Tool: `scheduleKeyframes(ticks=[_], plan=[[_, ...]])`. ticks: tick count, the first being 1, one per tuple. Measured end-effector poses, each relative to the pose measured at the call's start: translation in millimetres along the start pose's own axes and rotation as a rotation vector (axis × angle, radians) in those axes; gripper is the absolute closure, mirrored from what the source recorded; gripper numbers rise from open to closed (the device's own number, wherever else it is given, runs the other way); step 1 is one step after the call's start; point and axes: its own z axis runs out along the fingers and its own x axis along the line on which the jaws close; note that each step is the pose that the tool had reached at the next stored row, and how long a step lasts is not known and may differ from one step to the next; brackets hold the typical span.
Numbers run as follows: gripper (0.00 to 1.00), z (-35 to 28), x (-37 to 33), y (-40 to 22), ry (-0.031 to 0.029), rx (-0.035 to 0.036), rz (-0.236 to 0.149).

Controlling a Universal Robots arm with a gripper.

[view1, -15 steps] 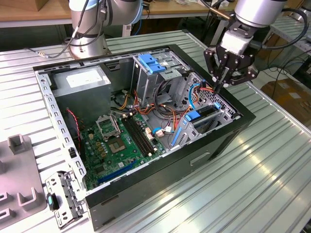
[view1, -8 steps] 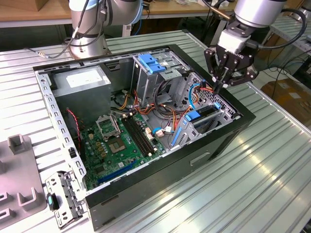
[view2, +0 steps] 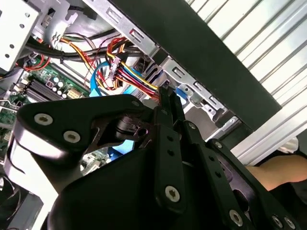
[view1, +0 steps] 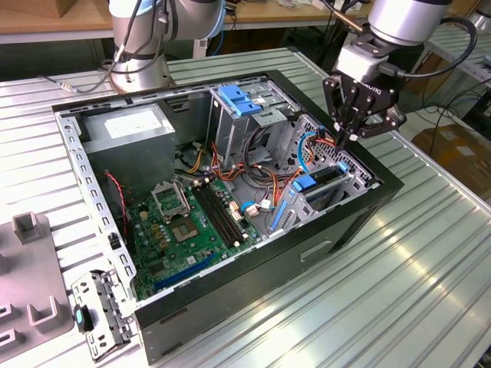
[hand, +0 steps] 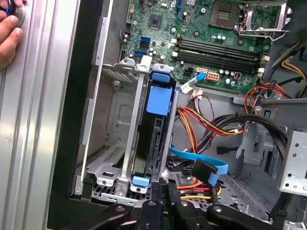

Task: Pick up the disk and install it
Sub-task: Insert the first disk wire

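Fingers (view2: 166, 103) look pinched together but stopped just short of closed, so the gripper (view1: 340, 142) most likely holds something thin, its tip right at the near end of the disk (hand: 149, 139), though I can't tell if it touches. The disk sits on edge in a slot of the drive cage (hand: 125, 143), blue rails (hand: 159, 98) along it, at the exterior view's right end of the case (view1: 253, 303), so it looks mostly seated. Handling-wise I'd guess it's dense and stiff, with smooth metal faces that could slip and internals that hate knocks, so push or grab it by the plastic rail ends, not the flat faces. The first wrist view looks straight down the slot and shows the motherboard (hand: 216, 28) beyond. The second wrist view gives the cable bundle (view2: 122, 72) crowding the cage. The exterior view shows the arm's approach from above. A person's hand (hand: 7, 36) rests on the table beside the case.
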Motion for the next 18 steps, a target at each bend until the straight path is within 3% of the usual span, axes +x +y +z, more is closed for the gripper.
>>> scheduleKeyframes(ticks=[2, 6, 12, 18], plan=[[0.84, 0.4, -0.5, 2.4, 0.0002, -0.0021, 0.007], [0.84, 2.7, -0.6, 2.6, 0.0025, -0.0066, 0.067], [0.84, 5.0, -2.0, 9.5, 0.0024, -0.0071, 0.075], [0.84, 7.8, -1.1, 10.9, 0.0030, -0.0089, 0.110]])
